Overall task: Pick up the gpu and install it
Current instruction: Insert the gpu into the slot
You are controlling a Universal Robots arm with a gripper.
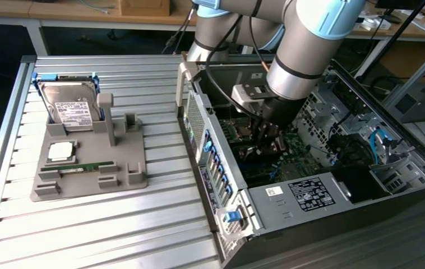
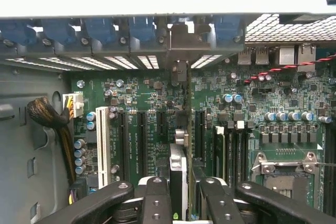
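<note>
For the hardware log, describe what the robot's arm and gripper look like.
The silver-grey tubular arm has light blue joint caps and black rings at its joints; black cables loop alongside it. A pale grey box sits at the wrist. The black gripper has jointed, bar-shaped fingers with round pivot screws.

Your arm [image 1: 302, 50] is built of silver-grey tubes with pale blue caps [image 1: 333, 17] at the joints, seen at the upper middle of the exterior view, and black rings [image 1: 296, 72] where sections meet. Thin black cables [image 1: 207, 66] loop alongside it. A light grey boxy bracket [image 1: 252, 94] sits on the wrist above the dark gripper [image 1: 267, 147]. The wrist view gives you its black, rounded linkage bars [image 2: 100, 203] — each studded with small round screws [image 2: 124, 186].
</note>
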